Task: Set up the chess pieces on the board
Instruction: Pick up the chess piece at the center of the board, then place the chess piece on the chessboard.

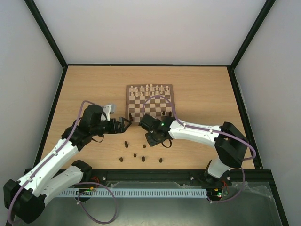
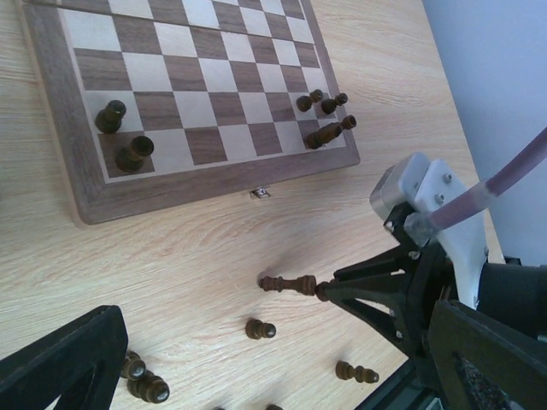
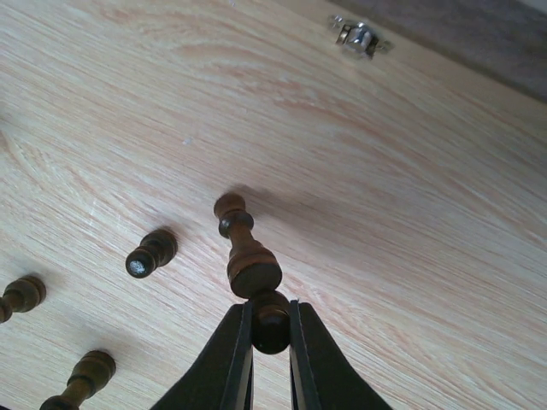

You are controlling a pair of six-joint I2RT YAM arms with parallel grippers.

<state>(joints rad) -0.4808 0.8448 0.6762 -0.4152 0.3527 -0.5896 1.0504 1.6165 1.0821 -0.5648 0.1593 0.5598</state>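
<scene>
Right wrist view. Inspector: report the right gripper (image 3: 271, 318).

Technician: The jaws are closed on the rounded end of one dark chess piece (image 3: 248, 256). The piece projects beyond the fingertips, nearly upright, low over the table (image 3: 410, 213). Whether it touches the wood cannot be determined. Location: off the board (image 3: 487, 34), on the table side of the clasp (image 3: 359, 36).

Inspector: And the left gripper (image 1: 124, 124)?

Technician: The jaws are wide apart with nothing between them. The unit sits by the board's near left corner.

Inspector: What is on the board?

Technician: In the left wrist view, five dark pieces are on the near rows. A left pair (image 2: 134, 154) is at one corner and a right group (image 2: 329, 132) of three is at the other. In the top view, the cream-white pieces (image 1: 148, 89) occupy the two far rows.

Inspector: And the remaining stock?

Technician: The loose dark pieces (image 1: 143, 159) are scattered on the table between the board and the arm bases. They stand upright, all apart from the held piece.
</scene>
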